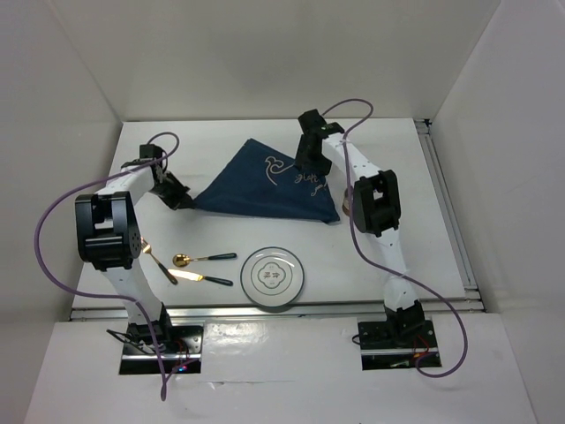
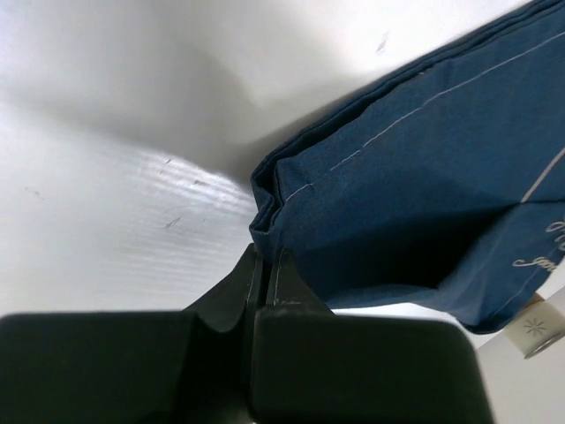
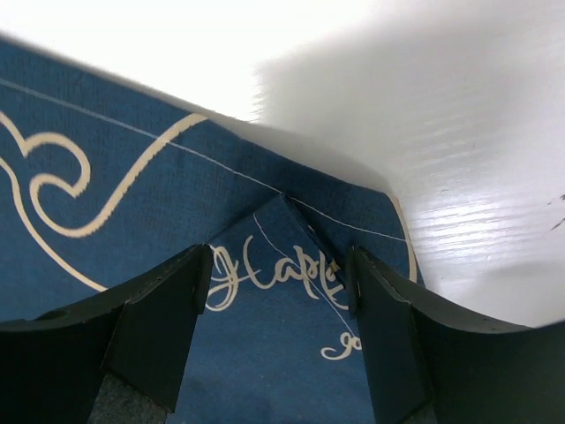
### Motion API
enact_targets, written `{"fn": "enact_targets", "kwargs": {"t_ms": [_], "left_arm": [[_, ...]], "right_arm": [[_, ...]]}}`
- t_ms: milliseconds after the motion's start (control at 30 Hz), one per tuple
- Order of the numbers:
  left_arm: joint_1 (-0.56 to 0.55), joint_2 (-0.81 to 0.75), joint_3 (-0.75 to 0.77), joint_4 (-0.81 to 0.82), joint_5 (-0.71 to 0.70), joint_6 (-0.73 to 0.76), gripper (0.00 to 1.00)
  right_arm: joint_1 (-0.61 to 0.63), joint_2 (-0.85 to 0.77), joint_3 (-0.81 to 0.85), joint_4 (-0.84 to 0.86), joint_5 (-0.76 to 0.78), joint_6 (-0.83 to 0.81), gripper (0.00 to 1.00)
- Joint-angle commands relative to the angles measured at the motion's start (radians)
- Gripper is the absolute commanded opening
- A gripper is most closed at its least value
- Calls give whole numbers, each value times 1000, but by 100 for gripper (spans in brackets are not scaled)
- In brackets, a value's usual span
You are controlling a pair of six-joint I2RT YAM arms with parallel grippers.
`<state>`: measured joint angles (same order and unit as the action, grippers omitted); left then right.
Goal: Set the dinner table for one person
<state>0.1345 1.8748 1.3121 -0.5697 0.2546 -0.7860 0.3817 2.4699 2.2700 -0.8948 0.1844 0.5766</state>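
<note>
Check the left gripper (image 2: 264,262). Its jaws are clenched, and the folded corner of the mat (image 2: 415,177) meets their tips, apparently pinched between them. Treat this as an anchor hold that lets the cloth be drawn flat.

The right gripper (image 3: 278,327) is released, with its jaws wide, one on each side of a turned-over corner lying just ahead of them. Judge it placed to nip that flap and unfold it.

The table (image 1: 397,177) lies bare beneath and beyond the left gripper. The plate (image 1: 275,277) sits well behind both grippers, toward the bases, presumably held back until the mat is spread.
</note>
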Motion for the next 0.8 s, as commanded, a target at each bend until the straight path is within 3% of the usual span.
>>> {"fn": "enact_targets", "kwargs": {"t_ms": [0, 133, 233, 400, 767], "left_arm": [[2, -32, -10, -6, 18, 36, 0], [2, -32, -1, -15, 18, 45, 0], [-7, -32, -1, -15, 18, 45, 0], [-7, -42, -1, -15, 9, 45, 0], [-16, -32, 9, -24, -2, 56, 0]], "right_arm": [[9, -12, 23, -10, 29, 77, 73], [45, 39, 52, -29, 93, 77, 72], [78, 52, 74, -81, 225, 103, 74], [132, -34, -27, -27, 380, 124, 74], [195, 27, 56, -91, 538, 176, 74]]}}
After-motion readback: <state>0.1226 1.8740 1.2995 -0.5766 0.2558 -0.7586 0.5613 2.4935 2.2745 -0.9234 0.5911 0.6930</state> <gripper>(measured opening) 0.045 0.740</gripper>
